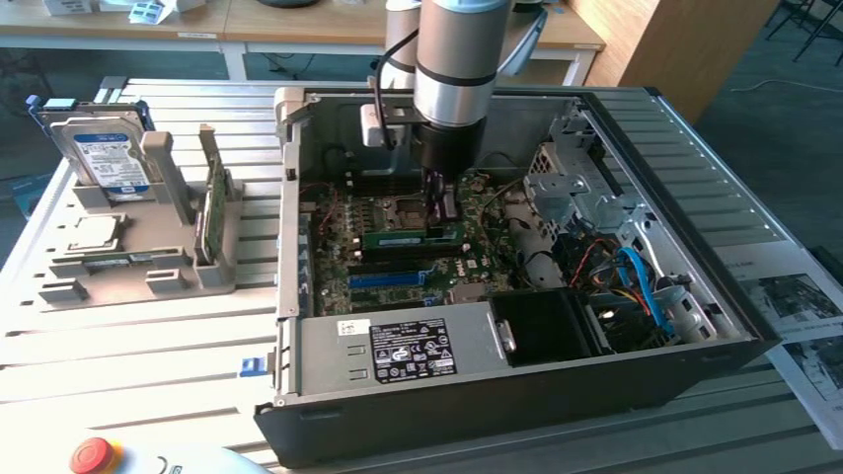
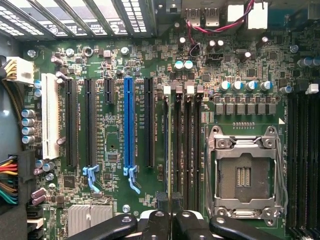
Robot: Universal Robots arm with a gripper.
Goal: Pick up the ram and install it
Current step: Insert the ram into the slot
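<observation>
Arm: I see it reaching straight down into the open computer case (image 1: 527, 410), with the gripper (image 1: 441, 212) low over the green main board (image 1: 382, 272).
Jaws: from the wrist camera the gripper (image 2: 170, 222) shows two dark fingers (image 2: 159, 222) drawn close together, clamped on the thin edge of the ram stick (image 2: 166, 150).
Ram stick: in the exterior view I see the ram stick (image 1: 406, 238) as a narrow green strip standing on its long edge right under the gripper, down at the level of the board.
Position on board: it lines up with the outermost of the four dark memory slots (image 2: 187, 150), on the side away from the processor socket (image 2: 245, 172).
Seating: I cannot tell whether it is pressed fully home or only resting in the slot.
Neighbours: the blue card slot (image 2: 129, 125) and the white card slot (image 2: 50, 115) lie further off on the same board, well apart from the stick.
Outside the case: on the exterior view's left a grey holder (image 1: 132, 272) carries a second green stick (image 1: 211, 202) standing upright and a hard drive (image 1: 106, 158) with a blue-white label.
Near edge: a red button (image 1: 93, 454) sits at the exterior view's lower left corner.
</observation>
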